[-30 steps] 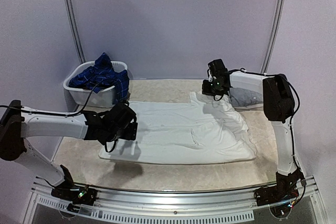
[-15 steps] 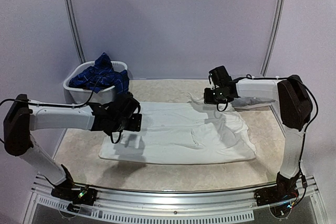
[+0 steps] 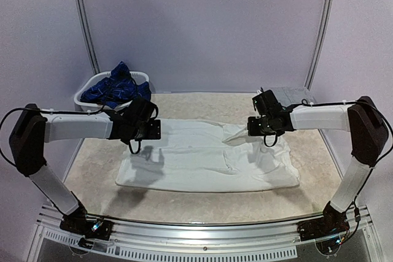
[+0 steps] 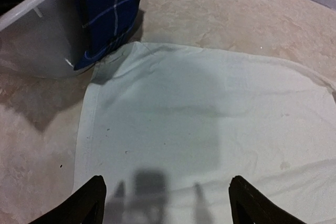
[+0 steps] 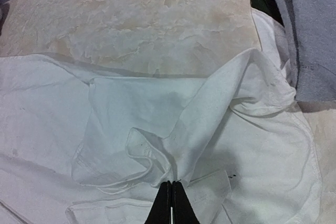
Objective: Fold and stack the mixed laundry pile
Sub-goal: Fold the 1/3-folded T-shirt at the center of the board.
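Two arms reach over the table (image 3: 202, 204), where the white shirt lies spread flat across the middle. The left gripper (image 4: 165, 203) hovers above the shirt's left end, fingers wide apart and holding nothing. The right gripper (image 5: 171, 199) has its fingers pressed together on a bunched fold of the shirt near its far right part, and the cloth creases around the pinch. At the far left stands the basket (image 3: 83, 99), with the navy shirt (image 3: 116, 87) heaped in it and hanging over its rim beside the white shirt's corner. A grey cloth (image 5: 315, 35) lies at the far right, touching the white shirt.
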